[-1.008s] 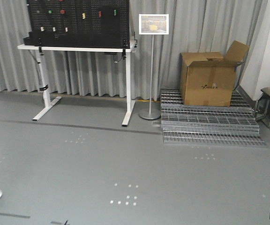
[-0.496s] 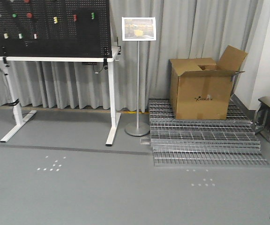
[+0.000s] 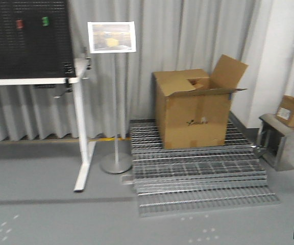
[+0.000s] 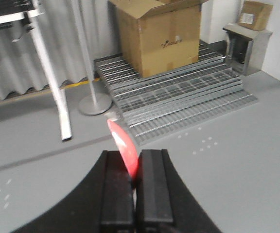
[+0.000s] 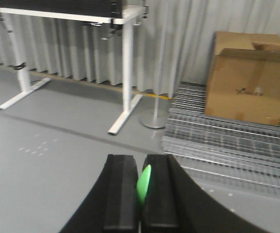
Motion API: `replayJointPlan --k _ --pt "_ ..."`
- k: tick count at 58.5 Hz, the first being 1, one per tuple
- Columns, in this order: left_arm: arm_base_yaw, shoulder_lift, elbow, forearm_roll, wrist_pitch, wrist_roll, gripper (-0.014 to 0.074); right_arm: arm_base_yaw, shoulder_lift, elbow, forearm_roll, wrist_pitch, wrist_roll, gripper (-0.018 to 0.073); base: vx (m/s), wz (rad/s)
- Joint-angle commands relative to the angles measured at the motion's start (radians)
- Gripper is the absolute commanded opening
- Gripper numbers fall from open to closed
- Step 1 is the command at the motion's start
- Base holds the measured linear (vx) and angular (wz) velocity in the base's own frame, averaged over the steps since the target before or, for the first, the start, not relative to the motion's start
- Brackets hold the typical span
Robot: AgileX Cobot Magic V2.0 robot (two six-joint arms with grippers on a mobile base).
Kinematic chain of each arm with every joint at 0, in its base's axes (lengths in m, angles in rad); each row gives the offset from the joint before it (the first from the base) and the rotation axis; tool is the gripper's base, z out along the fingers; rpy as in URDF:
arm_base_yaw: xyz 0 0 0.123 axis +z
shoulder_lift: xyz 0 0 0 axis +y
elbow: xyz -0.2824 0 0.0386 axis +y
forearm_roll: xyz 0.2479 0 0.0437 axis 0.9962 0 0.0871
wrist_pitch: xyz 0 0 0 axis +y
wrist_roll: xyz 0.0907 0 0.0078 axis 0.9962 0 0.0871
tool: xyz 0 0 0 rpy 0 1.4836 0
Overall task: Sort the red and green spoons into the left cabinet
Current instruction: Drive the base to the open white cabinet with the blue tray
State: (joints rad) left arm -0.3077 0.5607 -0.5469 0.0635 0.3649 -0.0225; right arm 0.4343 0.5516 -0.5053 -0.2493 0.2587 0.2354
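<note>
We haul both spoons clamped for transit: left claw [image 4: 134, 156] squeezed onto red spoon [image 4: 120, 141], right claw [image 5: 140, 161] pinching green spoon [image 5: 143, 184] (bowls poke forward). Cabinet unseen, only cardboard box [image 3: 190, 115] ahead.

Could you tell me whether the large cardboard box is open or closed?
Open: the large cardboard box has its top flaps raised, one standing upright.

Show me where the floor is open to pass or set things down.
Open: the grey floor before the white table leg and sign stand, running right along the grating stack's near edge. Crowded: the right, where the cardboard box sits on the gratings beside the metal cabinet. Left fingers clamp the red spoon, right fingers the green spoon.
</note>
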Motion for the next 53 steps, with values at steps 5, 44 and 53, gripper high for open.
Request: replayJointPlan --k 5,44,53 --pt "-0.006 -0.002 -0.034 -0.005 -0.08 -0.002 0.0 -0.004 0.001 -0.029 -0.01 -0.08 -0.004 -0.0004 0.67 -0.49" --pt "-0.006 -0.001 -0.034 -0.005 -0.08 -0.002 0.0 -0.004 0.002 -0.029 -0.01 -0.084 -0.004 -0.0004 0.62 -0.52" --pt "-0.006 -0.001 -0.034 -0.005 -0.08 -0.002 0.0 -0.004 0.002 -0.029 -0.01 -0.083 -0.004 -0.0004 0.56 -0.54"
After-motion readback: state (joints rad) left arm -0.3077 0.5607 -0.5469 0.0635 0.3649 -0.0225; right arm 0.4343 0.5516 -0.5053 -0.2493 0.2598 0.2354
